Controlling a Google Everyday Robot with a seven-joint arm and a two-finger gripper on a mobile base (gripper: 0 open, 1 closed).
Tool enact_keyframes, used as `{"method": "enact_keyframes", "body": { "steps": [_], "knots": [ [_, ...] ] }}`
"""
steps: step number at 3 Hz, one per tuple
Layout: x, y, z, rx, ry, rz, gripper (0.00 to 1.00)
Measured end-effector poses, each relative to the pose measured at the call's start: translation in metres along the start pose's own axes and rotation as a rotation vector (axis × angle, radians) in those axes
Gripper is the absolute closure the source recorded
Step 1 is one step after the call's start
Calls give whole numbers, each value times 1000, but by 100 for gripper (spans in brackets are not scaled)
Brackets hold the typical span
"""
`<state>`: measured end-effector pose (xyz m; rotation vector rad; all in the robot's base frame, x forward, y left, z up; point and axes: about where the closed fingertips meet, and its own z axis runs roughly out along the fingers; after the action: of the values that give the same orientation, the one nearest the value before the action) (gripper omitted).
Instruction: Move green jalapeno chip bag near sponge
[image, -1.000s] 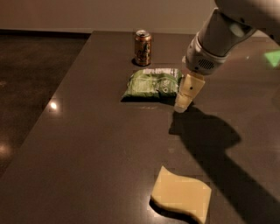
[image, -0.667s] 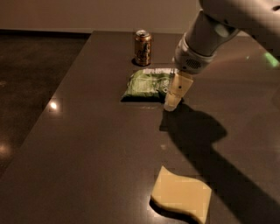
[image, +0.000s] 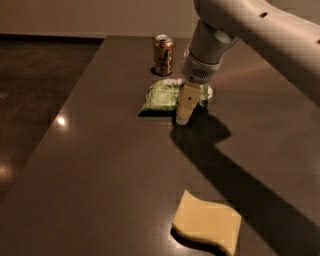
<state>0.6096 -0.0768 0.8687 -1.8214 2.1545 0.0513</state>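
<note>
Gripper (image: 183, 111) down at near edge of green jalapeno chip bag (image: 162, 96); open or closed, cannot tell. Bag flat on table (image: 100, 175) beside can (image: 163, 54), well apart from sponge (image: 207, 221). Likely only approach done; grasp and carry remaining.

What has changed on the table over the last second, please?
The tool has slid toward the picture's left, from the right end of the green jalapeno chip bag to its front edge; no grasp is visible. The bag, sponge and can stayed put.
</note>
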Motion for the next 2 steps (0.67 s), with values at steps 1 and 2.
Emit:
{"method": "enact_keyframes", "body": {
  "steps": [1, 2],
  "knots": [
    [4, -10, 9, -7, 32, -16, 23],
    [9, -15, 4, -15, 31, -28, 47]
  ]
}}
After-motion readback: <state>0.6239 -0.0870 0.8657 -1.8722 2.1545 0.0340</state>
